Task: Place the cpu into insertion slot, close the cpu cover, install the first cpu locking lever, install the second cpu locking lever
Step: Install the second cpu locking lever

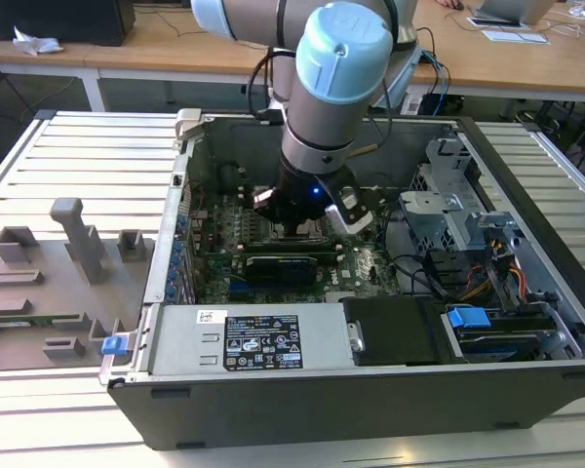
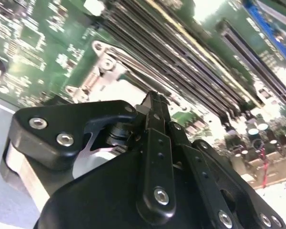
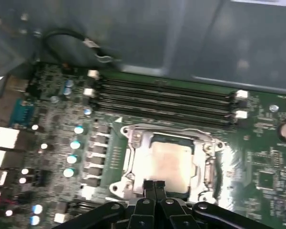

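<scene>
Under shut tool (image 3: pixel 155 187): square silvery cpu (image 3: pixel 168 162), metal cpu cover (image 3: pixel 133 148) down.

Bright daylight is washing over the slatted table (image 1: pixel 78 156) in the exterior view, while the case (image 1: pixel 370 390) interior beside it is sitting dimmer. In the first wrist view glare is bleaching the cpu (image 3: pixel 169 164) top and the cover (image 3: pixel 133 157) around it. In the second wrist view the board (image 2: pixel 38 43) is blurring behind the gripper (image 2: pixel 155 107).
</scene>
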`<state>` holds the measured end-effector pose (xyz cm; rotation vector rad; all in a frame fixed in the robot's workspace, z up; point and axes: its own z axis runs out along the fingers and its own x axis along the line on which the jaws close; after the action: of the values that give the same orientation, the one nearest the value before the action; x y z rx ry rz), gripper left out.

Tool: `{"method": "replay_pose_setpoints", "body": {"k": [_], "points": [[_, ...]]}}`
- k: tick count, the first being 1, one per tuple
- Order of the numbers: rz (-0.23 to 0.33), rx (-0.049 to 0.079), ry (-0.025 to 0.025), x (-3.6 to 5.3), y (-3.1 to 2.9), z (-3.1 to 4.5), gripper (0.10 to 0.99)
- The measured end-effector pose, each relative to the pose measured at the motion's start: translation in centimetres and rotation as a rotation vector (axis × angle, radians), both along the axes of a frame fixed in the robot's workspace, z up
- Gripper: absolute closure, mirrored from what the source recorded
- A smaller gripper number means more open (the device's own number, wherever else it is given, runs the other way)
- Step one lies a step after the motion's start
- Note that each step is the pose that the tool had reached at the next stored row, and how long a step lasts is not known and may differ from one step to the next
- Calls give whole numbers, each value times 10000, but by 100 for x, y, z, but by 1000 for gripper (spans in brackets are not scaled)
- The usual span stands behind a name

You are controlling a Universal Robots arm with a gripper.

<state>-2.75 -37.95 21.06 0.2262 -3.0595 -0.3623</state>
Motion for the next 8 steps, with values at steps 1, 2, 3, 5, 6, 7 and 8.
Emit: {"method": "replay_pose_setpoints", "body": {"k": [1,2,3,5,6,7,8], "points": [[-2,-138,1,15,16,0,980],[-3,-317,2,32,38,0,980],[-3,-662,3,55,96,0,980],[-1,-967,3,68,154,1,980],[-2,-1378,4,73,237,0,980],[-4,-1632,3,76,299,0,980],[-1,-1924,3,79,393,0,980]]}}
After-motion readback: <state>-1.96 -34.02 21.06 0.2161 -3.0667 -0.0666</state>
